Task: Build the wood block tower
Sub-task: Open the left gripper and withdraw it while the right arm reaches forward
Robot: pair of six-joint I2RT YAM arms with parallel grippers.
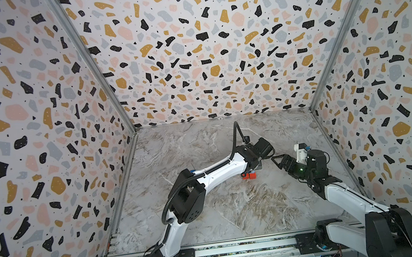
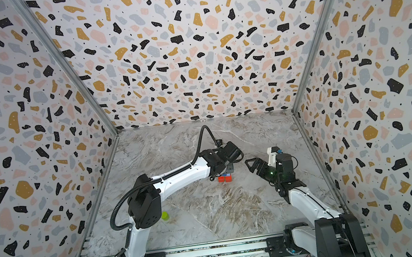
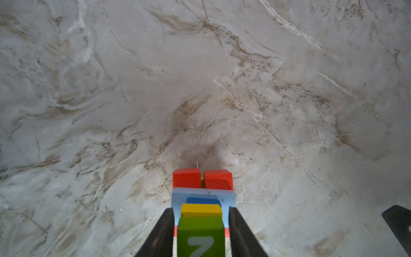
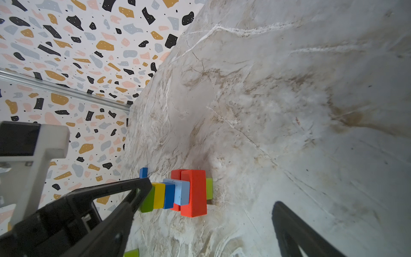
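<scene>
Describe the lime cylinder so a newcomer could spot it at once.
Find the left arm's black elbow over the front left of the marble table. The lime cylinder sits on the table just beside it, well apart from the wood block tower. It alone is round; the tower's blocks are all flat-sided.

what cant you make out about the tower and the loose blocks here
Tower: in both top views the left arm covers most of it above the red base.
Green block: left wrist view, cut off by the bottom edge; whether the left tool grips it is unclear.
Lime cylinder: partly behind the left arm's elbow in a top view; cut by the edge in the right wrist view.
</scene>
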